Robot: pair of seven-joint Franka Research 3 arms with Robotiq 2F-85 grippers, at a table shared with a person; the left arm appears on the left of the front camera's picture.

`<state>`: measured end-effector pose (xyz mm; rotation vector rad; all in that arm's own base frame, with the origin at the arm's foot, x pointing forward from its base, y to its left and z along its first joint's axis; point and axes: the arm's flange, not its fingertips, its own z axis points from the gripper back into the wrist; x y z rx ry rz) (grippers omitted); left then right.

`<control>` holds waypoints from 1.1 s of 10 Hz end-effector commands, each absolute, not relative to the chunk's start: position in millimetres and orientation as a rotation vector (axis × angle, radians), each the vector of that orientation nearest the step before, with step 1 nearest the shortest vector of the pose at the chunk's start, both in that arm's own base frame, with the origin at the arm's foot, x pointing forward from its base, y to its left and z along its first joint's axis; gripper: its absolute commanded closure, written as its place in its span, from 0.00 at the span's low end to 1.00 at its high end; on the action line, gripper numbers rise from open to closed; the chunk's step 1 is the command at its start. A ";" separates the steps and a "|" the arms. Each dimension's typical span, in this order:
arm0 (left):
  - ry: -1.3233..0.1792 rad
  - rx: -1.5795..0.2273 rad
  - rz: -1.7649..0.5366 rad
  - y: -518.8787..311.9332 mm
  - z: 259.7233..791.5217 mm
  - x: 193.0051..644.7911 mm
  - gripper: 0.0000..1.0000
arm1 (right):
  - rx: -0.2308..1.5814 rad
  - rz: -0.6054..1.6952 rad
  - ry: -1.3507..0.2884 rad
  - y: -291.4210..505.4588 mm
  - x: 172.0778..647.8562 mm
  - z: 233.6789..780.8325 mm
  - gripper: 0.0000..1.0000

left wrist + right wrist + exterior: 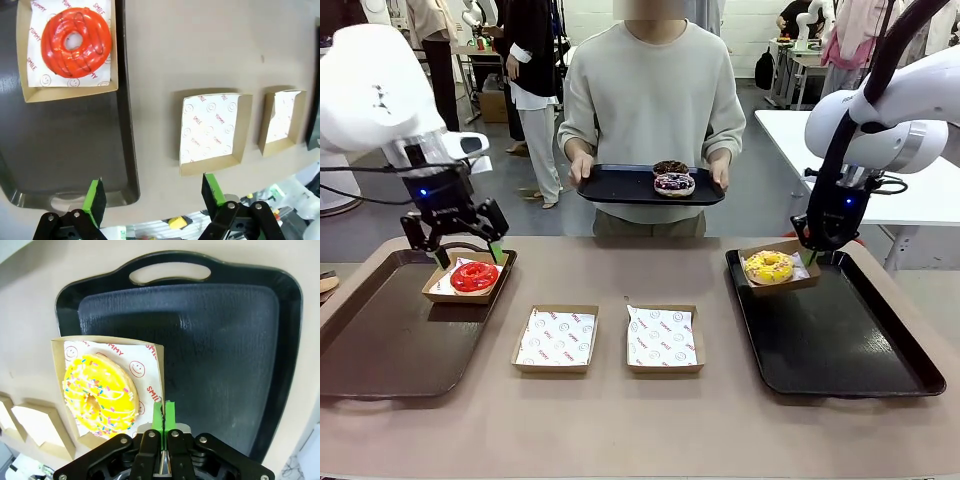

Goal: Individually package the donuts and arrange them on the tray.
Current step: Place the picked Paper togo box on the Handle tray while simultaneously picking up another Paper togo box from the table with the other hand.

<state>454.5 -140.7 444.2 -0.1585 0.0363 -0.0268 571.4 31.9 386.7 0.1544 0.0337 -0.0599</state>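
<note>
Bright, even overhead light. Soft shadows beside boxes (210, 166). Dull sheen on black tray (220, 340). Sharp throughout; bowed edges in wrist views.

Robotics lab, set up as a mock packing bench.

Two white robot arms (370, 90) trailing black cables work over a plain beige table (620, 430). The left gripper (470, 256) hangs with its jaws apart, and the right gripper (810, 257) is pinched on the rim of a cardboard box (107, 340). Across the table from both grippers a person (652, 100) stands holding a black tray (620, 187). Beyond the right gripper are white worktables (910, 190) on a grey floor (770, 200). Beyond the left gripper more people (532, 90) stand about in the same open hall.
</note>
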 end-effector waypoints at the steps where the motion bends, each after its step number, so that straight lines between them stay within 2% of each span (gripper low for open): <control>1: 0.001 -0.087 -0.025 -155.9 425.8 448.1 0.00 | 0.172 -0.097 0.028 35.3 577.8 382.9 0.99; 5: -0.003 -0.036 -0.039 -182.7 390.4 441.4 0.00 | 0.166 -0.105 0.039 39.3 583.9 370.4 0.99; 11: 0.072 -0.075 -0.073 -213.1 348.5 440.8 0.00 | 0.153 -0.082 0.050 35.2 577.9 368.1 0.99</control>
